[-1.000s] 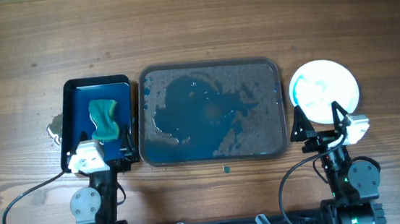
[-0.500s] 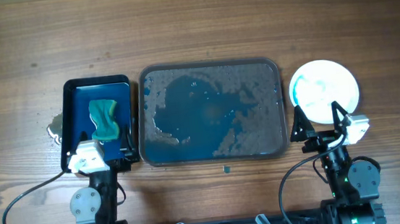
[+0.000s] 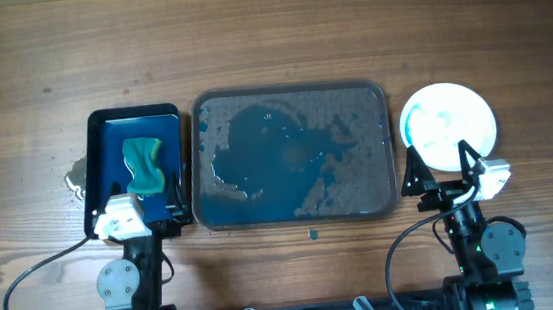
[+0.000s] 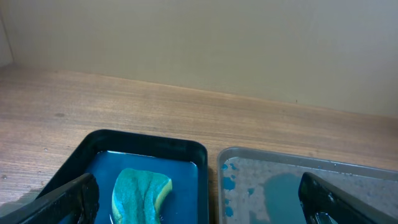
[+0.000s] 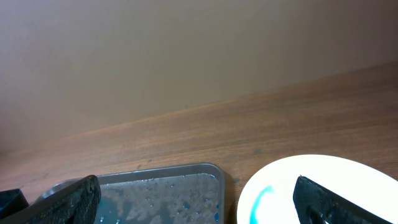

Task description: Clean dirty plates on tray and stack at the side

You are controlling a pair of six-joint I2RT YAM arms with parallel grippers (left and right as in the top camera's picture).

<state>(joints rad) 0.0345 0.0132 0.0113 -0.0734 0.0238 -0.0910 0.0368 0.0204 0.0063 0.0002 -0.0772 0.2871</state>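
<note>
The large dark grey tray (image 3: 381,88) sits mid-table, holding a pool of blue-teal liquid and no plates; it also shows in the left wrist view (image 4: 373,171) and the right wrist view (image 5: 186,171). White plates (image 3: 454,119) with teal streaks lie right of the tray, seen from above as one round shape; how many are stacked I cannot tell. The top plate shows in the right wrist view (image 5: 311,180). My right gripper (image 3: 442,166) is open and empty just in front of the plates. My left gripper (image 3: 145,202) is open and empty over the blue tray's near end.
A smaller glossy blue tray (image 3: 105,140) stands left of the grey tray, with a teal sponge (image 3: 144,165) in it, also in the left wrist view (image 4: 140,193). A small spill patch (image 3: 76,178) lies at its left. A teal drop (image 3: 313,234) lies before the grey tray.
</note>
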